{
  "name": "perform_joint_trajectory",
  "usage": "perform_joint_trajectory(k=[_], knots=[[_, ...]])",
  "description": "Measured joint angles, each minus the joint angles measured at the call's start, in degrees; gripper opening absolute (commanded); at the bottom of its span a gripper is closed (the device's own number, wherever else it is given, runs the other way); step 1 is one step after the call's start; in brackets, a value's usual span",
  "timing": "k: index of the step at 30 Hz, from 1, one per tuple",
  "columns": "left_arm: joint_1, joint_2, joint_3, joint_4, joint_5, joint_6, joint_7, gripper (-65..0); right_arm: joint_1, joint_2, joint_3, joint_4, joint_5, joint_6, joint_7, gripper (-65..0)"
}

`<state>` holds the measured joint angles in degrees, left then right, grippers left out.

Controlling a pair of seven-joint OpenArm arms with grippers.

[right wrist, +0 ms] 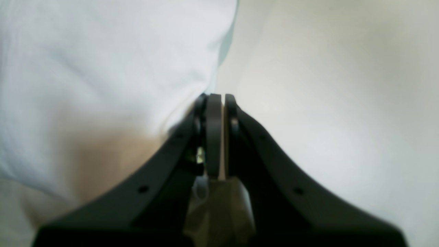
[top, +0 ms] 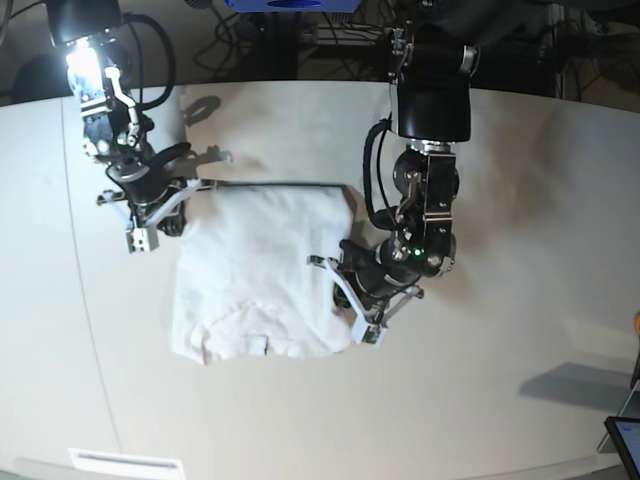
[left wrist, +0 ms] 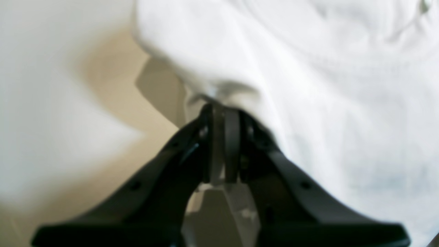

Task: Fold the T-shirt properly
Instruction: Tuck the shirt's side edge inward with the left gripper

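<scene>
Cloth fills the upper right of the left wrist view: the T-shirt [left wrist: 308, 85], white and wrinkled, bunched right at the tips of the left gripper [left wrist: 223, 106], whose jaws stand nearly together with a fold of the fabric pinched between them. That pinch shows only here; from the base camera the tips are hidden under the arm's own body.

Right wrist view: the right gripper [right wrist: 218, 97] has its jaws almost touching, a thin slit between them. White cloth presses against the tips from the left, and the T-shirt's [right wrist: 103, 75] edge runs up from there. Whether cloth is actually caught in the slit, cannot tell; view is blurred.

Base view gives the layout the wrist cameras lack. T-shirt [top: 262, 270] is held partly up off the table, near the middle, folded into a rough rectangle, long axis running near to far. Neck end points toward the camera, with the small label near the near edge. Left gripper [top: 340, 283] sits at the shirt's right edge, near half. Right gripper [top: 190, 190] is at the far left corner, that far edge drawn straight.
</scene>
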<state>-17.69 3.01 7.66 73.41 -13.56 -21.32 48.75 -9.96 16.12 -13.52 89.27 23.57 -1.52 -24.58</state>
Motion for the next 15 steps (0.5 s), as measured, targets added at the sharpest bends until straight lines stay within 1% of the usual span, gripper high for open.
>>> perform_joint_trajectory(k=[9,12,14,15], knots=[[-1.1,0.0,0.0,-0.2,0.0,0.0,-0.2,-60.0,0.0,0.0,0.0,0.0,0.0,0.1,0.1,-62.5],[-0.7,-0.2,-0.3,0.1,0.0,0.0,-0.2,-60.0,1.0,0.2,0.0,-0.3,0.2,0.6,-1.4,-62.5],[0.2,-1.2,-0.4,0.5,-0.3,-0.2,-0.2,-60.0,1.7,0.2,0.0,-0.4,0.3,0.6,-2.1,-62.5],[0.8,-1.8,-0.4,1.0,-0.3,-0.2,-0.1,-60.0,1.8,0.9,0.0,-0.5,0.3,0.7,-2.0,-62.5]])
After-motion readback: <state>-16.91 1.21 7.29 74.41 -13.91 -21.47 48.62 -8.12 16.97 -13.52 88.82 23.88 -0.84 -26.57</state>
